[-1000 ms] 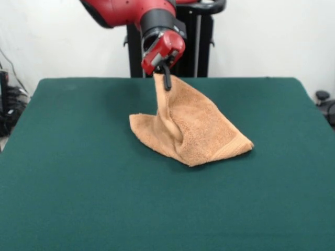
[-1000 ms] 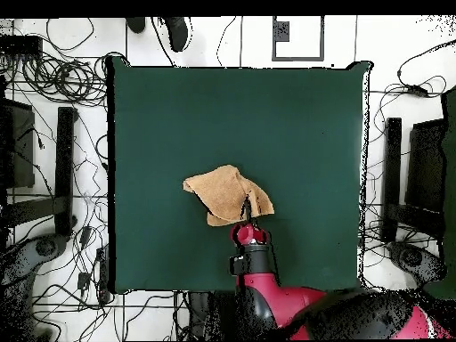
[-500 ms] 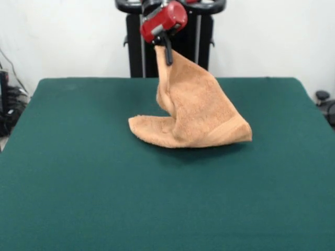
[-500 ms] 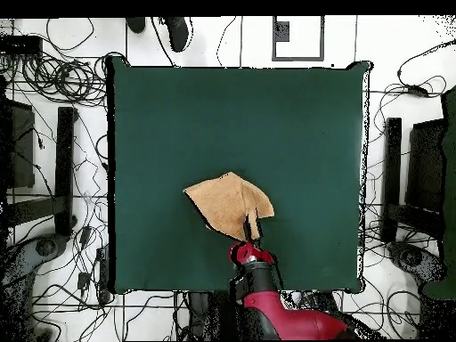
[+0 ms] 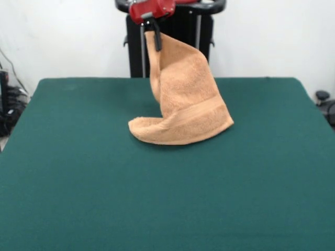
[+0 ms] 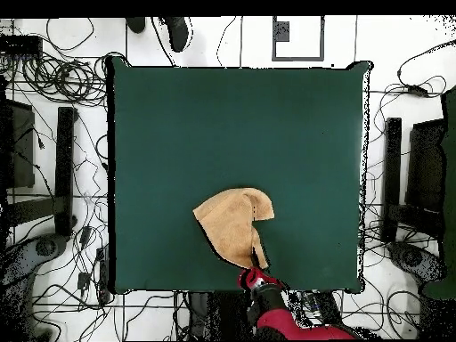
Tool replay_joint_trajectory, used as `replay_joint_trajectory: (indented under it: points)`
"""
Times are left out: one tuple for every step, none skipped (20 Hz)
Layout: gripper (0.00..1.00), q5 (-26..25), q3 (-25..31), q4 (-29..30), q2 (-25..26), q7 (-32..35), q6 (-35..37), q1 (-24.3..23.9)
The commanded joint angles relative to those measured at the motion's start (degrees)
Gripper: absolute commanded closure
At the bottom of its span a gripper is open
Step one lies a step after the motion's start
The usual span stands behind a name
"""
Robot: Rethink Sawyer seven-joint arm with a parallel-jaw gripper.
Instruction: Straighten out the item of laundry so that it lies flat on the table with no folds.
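Note:
The light orange-tan towel (image 5: pixel 184 97) hangs from my gripper (image 5: pixel 153 35), which is shut on one corner high above the far side of the dark green table (image 5: pixel 78 172). The towel's lower part, with the woven band, still rests on the table in a curled fold. In the overhead view the towel (image 6: pixel 233 224) stretches from the table's middle toward the gripper (image 6: pixel 256 264) at the table's near edge by the robot base.
The black robot pedestal (image 5: pixel 183 47) stands right behind the table's far edge. Cables and black stands (image 6: pixel 62 160) lie on the floor around the table.
The gripper has risen and drawn back toward the robot base with the towel's corner. More of the towel has lifted off the table and its resting part has slid after it.

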Motion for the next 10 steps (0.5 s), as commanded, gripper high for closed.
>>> replay_joint_trajectory:
  points:
    - [1.00, -6.9, 8.7, 2.0, -2.3, -1.3, 7.0, 0.6]
    - [1.00, -7.4, 7.6, 1.6, -2.0, -1.2, 6.4, 1.6]
    - [1.00, -7.9, 7.1, 1.4, -1.8, -0.9, 6.3, 1.8]
    - [1.00, -8.5, 5.8, 0.5, -0.6, -1.0, 6.0, 2.8]
    - [1.00, -9.1, 4.7, -0.1, -0.1, -1.0, 5.7, 3.3]
    - [1.00, -9.8, 3.3, -0.9, 0.8, -1.4, 5.7, 3.9]
    - [1.00, -10.4, 3.0, -1.4, 1.3, -1.4, 5.8, 4.0]
    - [1.00, -11.1, 4.1, -1.9, 1.8, -1.5, 7.4, 3.2]
    - [1.00, -11.6, 5.2, -2.1, 2.1, -1.3, 8.6, 2.3]
    - [1.00, -12.4, 8.6, -2.6, 2.4, -1.5, 11.4, -0.3]
